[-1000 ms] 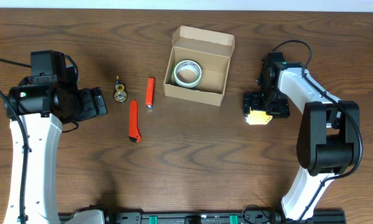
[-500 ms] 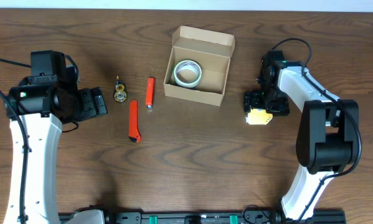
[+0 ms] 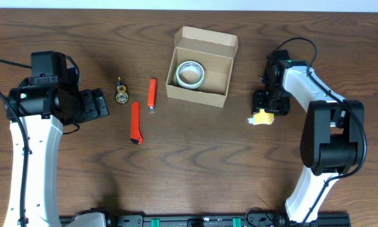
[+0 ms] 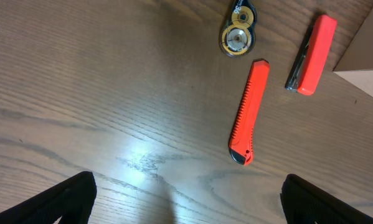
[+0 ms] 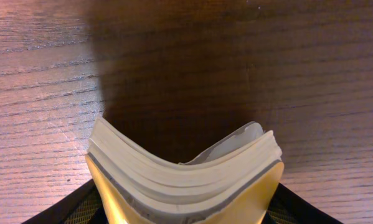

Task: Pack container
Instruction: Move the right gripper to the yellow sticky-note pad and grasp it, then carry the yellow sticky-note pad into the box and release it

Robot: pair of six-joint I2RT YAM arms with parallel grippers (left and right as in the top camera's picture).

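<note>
Since a second ago the right hand [image 3: 264, 111] has closed on the yellow note pad [image 5: 186, 180], right of centre, and now pinches it into a bow. The box [image 3: 198, 96] sits open at upper centre, its long axis across the frame and its flap toward the top edge. The left hand [image 3: 99, 104] hovers open at the left above the tabletop [image 3: 195, 164].

The container [image 3: 201, 66] sits upper centre on the bench [image 3: 195, 164], with a tape roll [image 3: 190, 74] in its left half. Left of it lie a short tool [image 3: 152, 93], a cutter [image 3: 135, 122] lower down and a small dispenser [image 3: 121, 94] farthest left. A pad [image 3: 262, 117] lies right of the container.
</note>
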